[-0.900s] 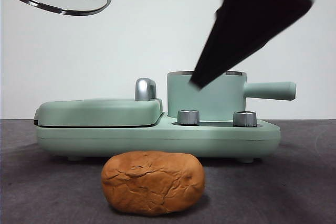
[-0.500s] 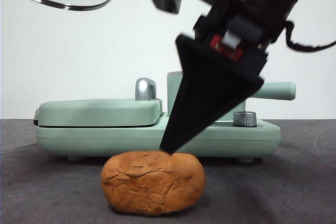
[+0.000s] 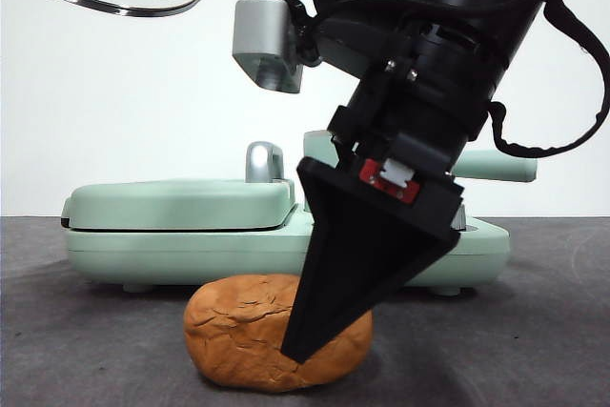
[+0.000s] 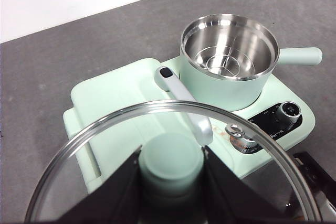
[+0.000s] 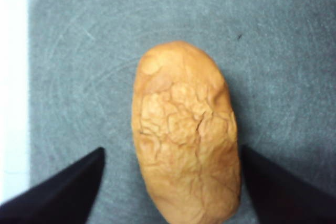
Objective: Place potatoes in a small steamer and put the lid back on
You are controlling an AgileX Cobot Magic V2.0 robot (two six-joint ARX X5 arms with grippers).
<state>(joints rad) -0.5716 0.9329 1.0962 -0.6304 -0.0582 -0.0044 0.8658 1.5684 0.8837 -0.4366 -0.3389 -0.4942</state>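
Note:
The potato (image 3: 238, 331) is an orange-brown cracked lump lying on the grey table in front of the appliance. My right gripper (image 3: 305, 350) is open and low at the potato, with one jaw on each side of it in the right wrist view (image 5: 173, 203), where the potato (image 5: 184, 135) fills the middle. My left gripper (image 4: 170, 182) is shut on the mint-green knob of the glass lid (image 4: 157, 106) and holds it high, at the top left of the front view (image 3: 105, 2). The steamer (image 4: 220, 90) stands open and empty; in the front view only its handle (image 3: 500, 167) shows clearly.
The steamer sits on a mint-green appliance base (image 3: 191, 254) with a flat griddle cover (image 3: 181, 202), a chrome handle (image 3: 264, 161) and control knobs (image 4: 289, 109). The right arm hides most of the pot in the front view.
My right arm has come down from the upper right until its open jaws stand around the potato. The lid has stayed up at the top left.

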